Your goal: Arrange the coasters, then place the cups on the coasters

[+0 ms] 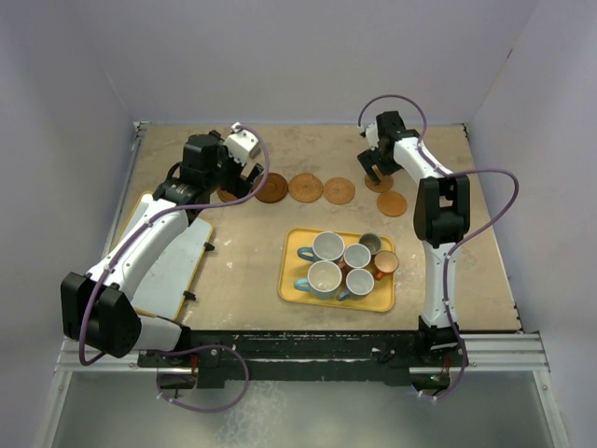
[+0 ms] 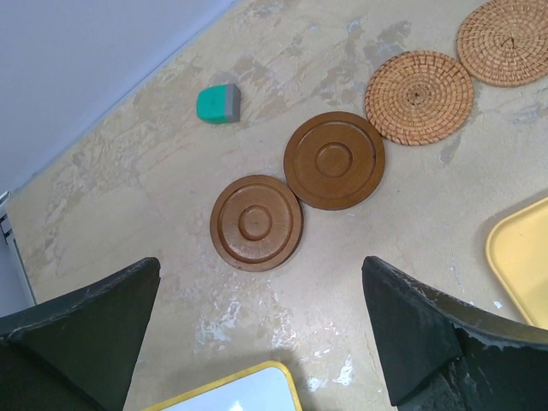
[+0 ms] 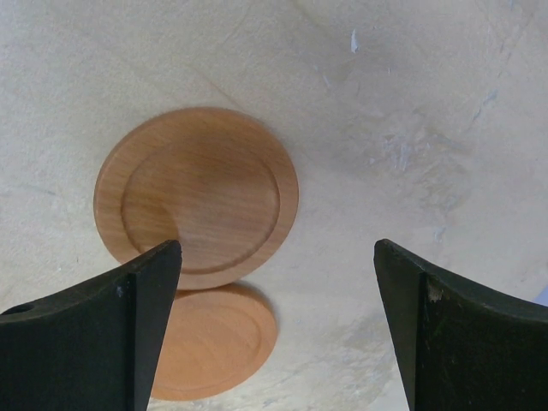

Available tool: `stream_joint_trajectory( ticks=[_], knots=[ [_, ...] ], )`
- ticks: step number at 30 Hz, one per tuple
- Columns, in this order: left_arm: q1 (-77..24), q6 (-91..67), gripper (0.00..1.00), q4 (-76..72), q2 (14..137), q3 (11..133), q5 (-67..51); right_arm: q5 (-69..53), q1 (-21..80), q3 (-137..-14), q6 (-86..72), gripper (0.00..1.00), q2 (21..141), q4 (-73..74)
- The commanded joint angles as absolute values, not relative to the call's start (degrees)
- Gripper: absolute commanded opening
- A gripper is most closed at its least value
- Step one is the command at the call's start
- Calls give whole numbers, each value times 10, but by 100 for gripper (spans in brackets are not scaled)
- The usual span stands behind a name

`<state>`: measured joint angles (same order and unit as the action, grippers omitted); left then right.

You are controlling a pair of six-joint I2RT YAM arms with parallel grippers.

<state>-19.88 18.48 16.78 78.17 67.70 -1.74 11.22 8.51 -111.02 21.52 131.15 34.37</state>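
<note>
The left arm [image 1: 140, 247] reaches far out to the back left of the sandy table [image 1: 252, 252]. It bends low over a white board with a yellow edge [image 1: 177, 275]. Its left claw [image 2: 261, 267] points forward and a little down with the fingers spread wide, and nothing is in it. Right under it lie two dark brown round wooden coasters [image 2: 256, 223], side by side. Next in the row come two round woven straw coasters [image 2: 419, 97]. A small teal block [image 2: 217, 104] sits near the wall.

The right arm [image 1: 435, 224] stands tall, then bends forward to the back right. Its right claw [image 3: 278, 248] hangs down, spread wide, and grips nothing. Below it are two light orange-brown round wooden coasters [image 3: 197, 193]. Their edges meet in the wrist view. I cannot tell if one lies on the other.

The six mugs with handles [image 1: 327, 246] sit packed together on the flat yellow tray [image 1: 291, 291] in the middle of the table. Two are big and pale with blue handles, two more are pale, one is small and grey, and one is small and orange-brown. None of them stands on a coaster yet.
</note>
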Motion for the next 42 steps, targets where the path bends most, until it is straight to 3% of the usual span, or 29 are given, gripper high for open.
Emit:
stream_joint_trajectory(
  ticks=[1,42],
  knots=[
    [-194,179,98,141,766,679,-28,118,83,-1150,224,95,1316,353],
    [-194,185,98,146,755,673,-33,115,134,-1021,226,92,1266,399]
  ],
)
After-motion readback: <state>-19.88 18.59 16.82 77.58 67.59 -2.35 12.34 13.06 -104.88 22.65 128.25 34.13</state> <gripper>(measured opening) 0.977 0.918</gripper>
